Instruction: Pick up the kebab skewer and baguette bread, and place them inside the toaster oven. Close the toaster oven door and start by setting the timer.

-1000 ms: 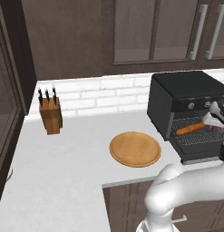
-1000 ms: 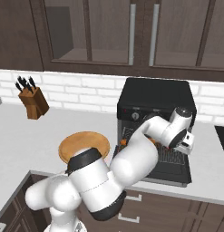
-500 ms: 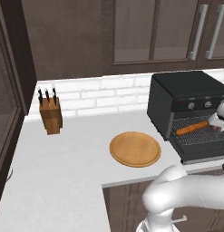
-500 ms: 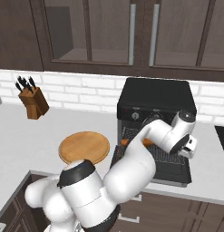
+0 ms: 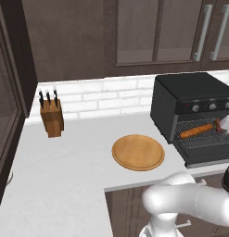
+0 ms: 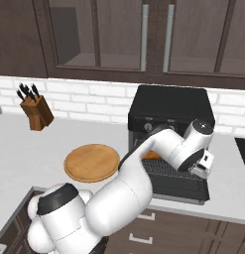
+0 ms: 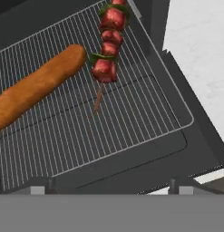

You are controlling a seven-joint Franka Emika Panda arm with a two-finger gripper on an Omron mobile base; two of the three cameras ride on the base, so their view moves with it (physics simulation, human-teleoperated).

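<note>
The orange-brown baguette bread lies on the wire rack of the black toaster oven. Beside it on the same rack rests the kebab skewer, with red meat chunks. The toaster oven door hangs open and flat in front. My gripper is open and hovers above the front of the rack and the door, its tips wide apart with nothing between them. In the right base view the gripper sits at the oven's right front, with the baguette partly hidden behind the arm.
A round wooden plate lies bare on the white counter left of the oven. A knife block stands at the back left by the brick wall. Dark cabinets hang above. The knobs run across the oven front.
The jaws have spread and the kebab skewer now rests free on the rack. The hand has drawn back from the oven mouth toward the door's front.
</note>
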